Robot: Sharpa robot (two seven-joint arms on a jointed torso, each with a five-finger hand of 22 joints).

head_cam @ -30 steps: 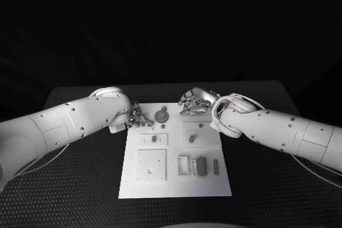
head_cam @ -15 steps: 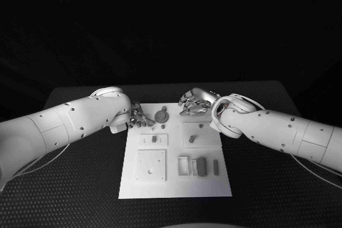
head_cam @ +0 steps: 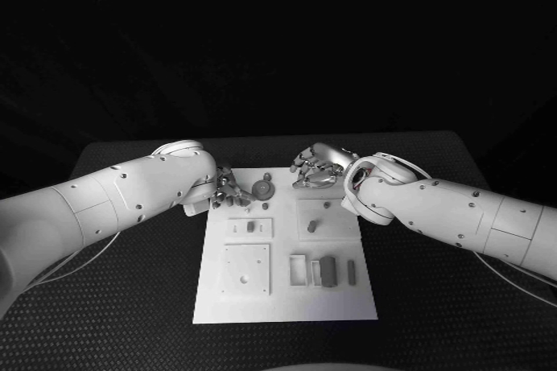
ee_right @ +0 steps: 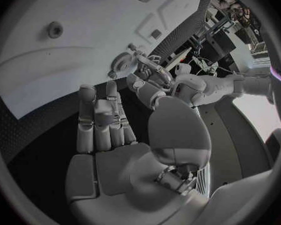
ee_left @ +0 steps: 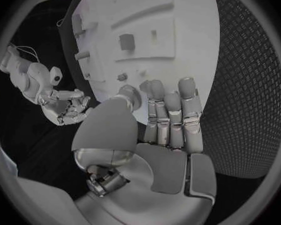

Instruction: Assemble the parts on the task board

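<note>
Both hands' fingertips, left hand [head_cam: 228, 191] and right hand [head_cam: 315, 168], blur over task board [head_cam: 284, 302].

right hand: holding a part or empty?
Empty, open. In its wrist view the right hand shows a bare palm, fingers apart, nothing between them; in the head view it hovers at the task board's far edge.

Dim at the far side: beyond the black table's far edge the room drops into plain darkness. Light falls from above, so the white task board [head_cam: 284, 302] glows brightest, nearly washed out toward its near edge, and the arms shine pale. Soft shadows sit under both hands at the board's far edge. Both wrist views bend straight edges hard toward the rim, and the closest palms look slightly soft.
</note>
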